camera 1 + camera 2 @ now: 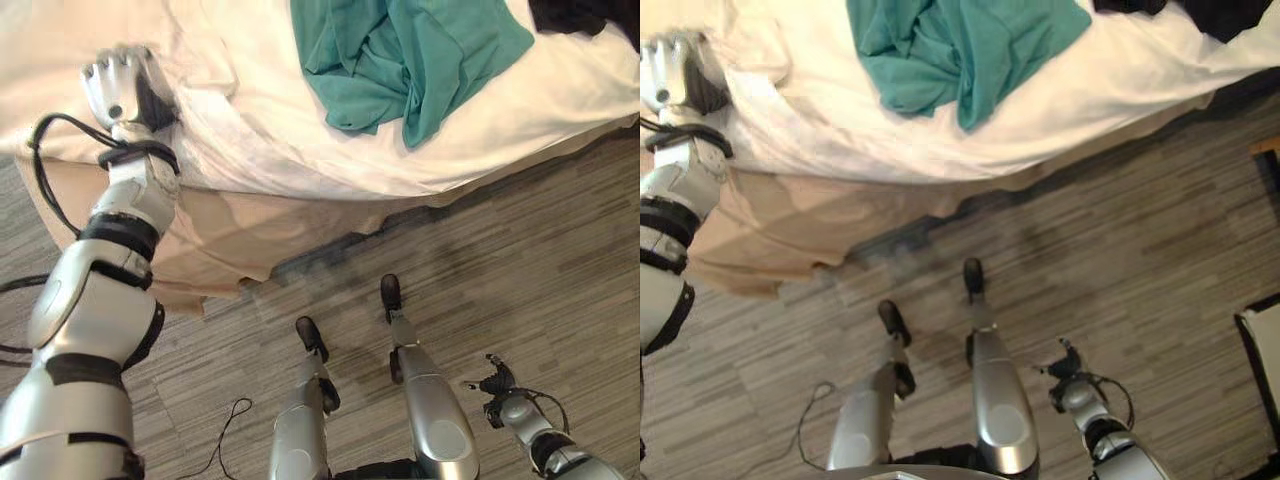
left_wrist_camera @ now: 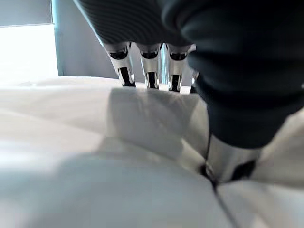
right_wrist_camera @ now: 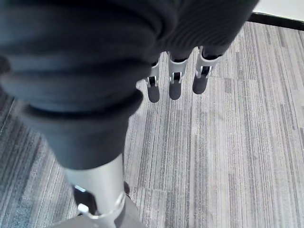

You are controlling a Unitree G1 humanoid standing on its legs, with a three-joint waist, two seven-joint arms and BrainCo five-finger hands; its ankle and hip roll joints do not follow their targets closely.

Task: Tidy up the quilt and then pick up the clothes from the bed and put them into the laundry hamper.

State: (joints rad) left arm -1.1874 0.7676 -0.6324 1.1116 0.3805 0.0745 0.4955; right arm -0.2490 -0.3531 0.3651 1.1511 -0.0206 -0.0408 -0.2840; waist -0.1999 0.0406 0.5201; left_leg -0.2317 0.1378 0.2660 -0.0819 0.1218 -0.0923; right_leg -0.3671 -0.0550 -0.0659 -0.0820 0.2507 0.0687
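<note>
White quilt (image 1: pixel 300 130) cloth is met by the fingers (image 2: pixel 151 71) of the left hand (image 1: pixel 118 88), whose dark tips are sunk behind a raised fold; the thumb is pressed into a crease of the same cloth beside them. Whether the cloth is pinched or merely pressed cannot be told, since the tips are hidden. This hand is seen at the far left of the scene, on the quilt near the bed's near edge.

The fingers (image 3: pixel 174 83) of the right hand (image 3: pixel 114 71) are held nearly straight and relaxed above the floor (image 1: pixel 520 280), with nothing held; the hand is seen low at the near right, well apart from the bed.

A crumpled teal garment (image 1: pixel 410 60) is lain on the quilt, far and to the right of the left hand, well apart from it. A dark garment (image 1: pixel 580 15) is seen at the far right corner, on the quilt just beyond the teal one. A beige bed skirt (image 1: pixel 230 240) is hung below the quilt's near edge, down to the grey striped floor. At the far right edge, part of a dark-framed object (image 1: pixel 1260 350) is stood on the floor; what it is cannot be told. No writing can be read on anything.
</note>
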